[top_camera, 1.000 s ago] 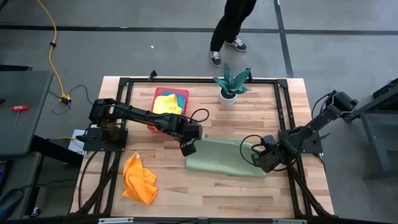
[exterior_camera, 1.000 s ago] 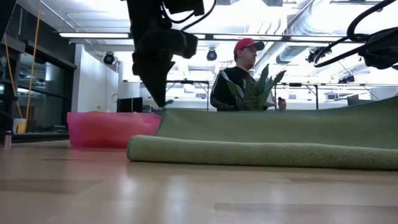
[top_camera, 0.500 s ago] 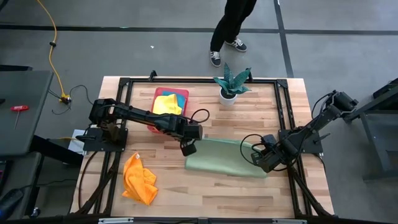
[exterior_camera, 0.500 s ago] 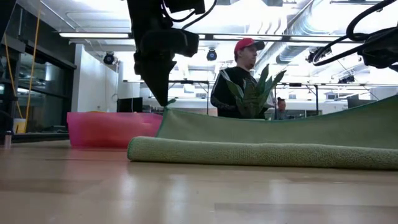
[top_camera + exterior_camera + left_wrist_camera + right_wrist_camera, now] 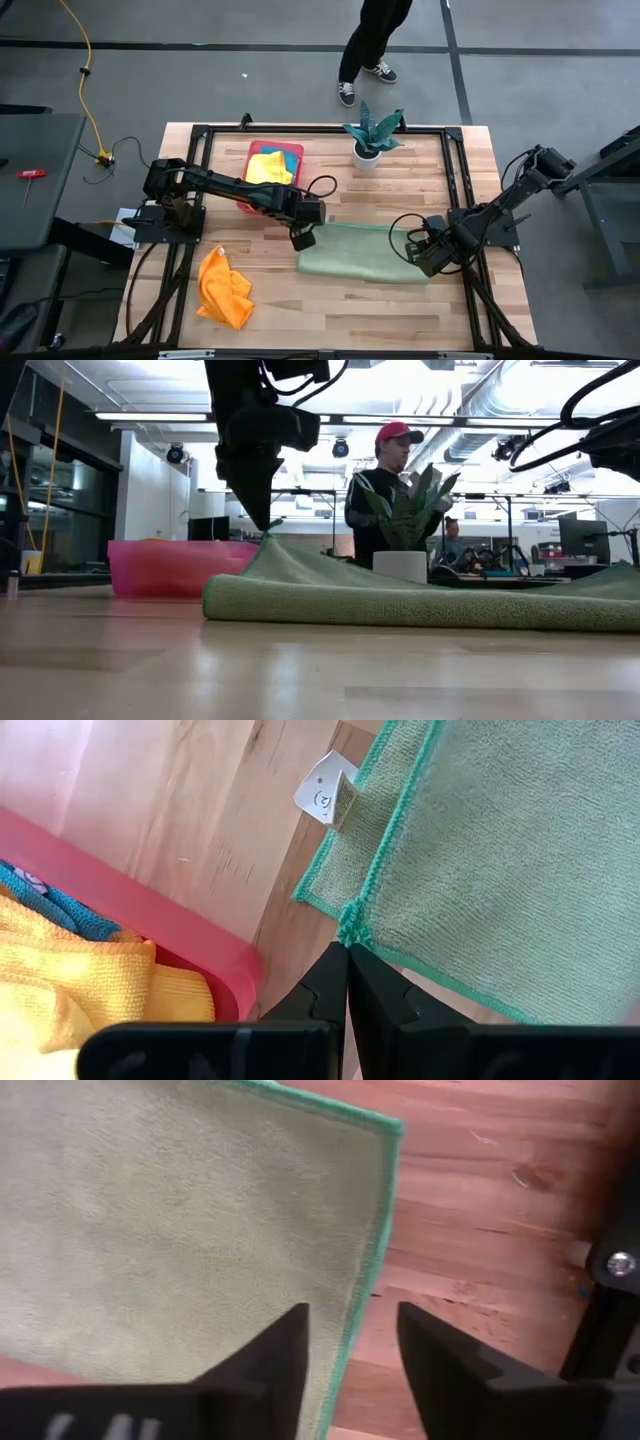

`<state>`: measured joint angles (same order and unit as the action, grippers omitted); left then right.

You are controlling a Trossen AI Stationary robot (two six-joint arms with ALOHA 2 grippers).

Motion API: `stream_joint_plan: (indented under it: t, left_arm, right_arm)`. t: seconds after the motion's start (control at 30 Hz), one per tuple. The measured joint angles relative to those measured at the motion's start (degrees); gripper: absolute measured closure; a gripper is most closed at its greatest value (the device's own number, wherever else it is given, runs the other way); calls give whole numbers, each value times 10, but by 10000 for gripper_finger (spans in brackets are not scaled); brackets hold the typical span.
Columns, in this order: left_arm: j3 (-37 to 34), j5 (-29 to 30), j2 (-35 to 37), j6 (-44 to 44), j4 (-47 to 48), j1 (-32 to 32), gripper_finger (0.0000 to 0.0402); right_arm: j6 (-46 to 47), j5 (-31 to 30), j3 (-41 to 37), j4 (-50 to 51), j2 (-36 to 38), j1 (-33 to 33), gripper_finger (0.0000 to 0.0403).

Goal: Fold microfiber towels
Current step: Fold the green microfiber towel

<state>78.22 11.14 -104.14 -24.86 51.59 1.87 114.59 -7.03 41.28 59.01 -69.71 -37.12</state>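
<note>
A light green towel (image 5: 360,252) lies folded double on the table's middle, its fold toward the near edge. My left gripper (image 5: 302,238) is shut on the upper layer's far left corner, which stands as a small peak (image 5: 265,540) in the low view. My right gripper (image 5: 350,1348) hangs open over the towel's right end (image 5: 408,250), its fingers on either side of the green hem (image 5: 378,1250) and clear of it. An orange towel (image 5: 225,287) lies crumpled at the near left. Yellow towels (image 5: 268,166) and a teal one (image 5: 60,905) lie in the pink tray (image 5: 293,150). My left gripper pinches the upper layer's stitched corner (image 5: 350,923) between its two fingertips, coming from above at a steep slant. That corner is held a little above the table. The cloth slopes down from it onto the lower layer, whose own corner with a white tag (image 5: 328,792) lies flat.
A potted plant (image 5: 372,135) stands at the far middle of the table. A person (image 5: 385,485) stands beyond the far edge. Dark frame rails (image 5: 455,175) run along the table's sides. Bare wood shows along the near edge.
My right gripper has opened and let go of the towel's right corner. That side, held up level with the left corner before, has dropped flat onto the lower layer. The left corner stays raised in my left gripper.
</note>
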Motion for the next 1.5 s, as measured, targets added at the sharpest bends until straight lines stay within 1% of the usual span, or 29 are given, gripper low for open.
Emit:
stream_joint_plan:
  t: [0.1,0.2,0.3,0.43,0.53,0.7,0.83,0.93,1.03,1.1,1.17,1.23,1.3,1.4,1.43,1.5]
  left_arm:
    - [0,0,0,7,-1,0,401]
    - [0,0,0,20,-8,0,401]
    - [0,2,0,21,-13,0,401]
    - [0,24,0,20,-20,0,391]
    - [0,32,0,12,-20,4,364]
    - [0,23,0,17,-20,13,299]
    - [11,-6,0,40,-2,24,249]
    - [30,-32,0,45,12,32,224]
    - [32,-48,12,46,7,31,212]
    - [29,-49,28,55,-27,21,210]
    - [8,-56,46,64,-71,7,209]
    - [-16,-65,59,64,-140,-9,209]
    - [-46,-74,77,55,-177,-20,209]
    - [-86,-84,86,30,-249,-33,209]
    - [-98,-85,87,24,-254,-38,209]
    - [-119,-86,85,10,-290,-47,209]
  right_arm:
    - [0,9,0,2,0,0,226]
    - [1,13,0,4,0,0,206]
    - [1,12,0,3,0,0,199]
    - [0,12,0,3,0,0,199]
    - [1,12,0,3,0,0,198]
    - [0,-1,0,3,0,0,198]
    - [0,-26,1,4,0,0,198]
    - [-15,-52,13,10,2,0,198]
    - [-40,-71,24,28,15,0,198]
    - [-52,-76,29,39,31,-3,198]
    - [-51,-73,28,55,48,-12,198]
    - [-30,-52,13,71,67,-29,199]
    - [12,-41,-6,72,86,-52,198]
    - [70,-62,-38,32,113,-89,198]
    - [78,-74,-49,12,119,-95,199]
    - [83,-79,-74,-32,128,-99,199]
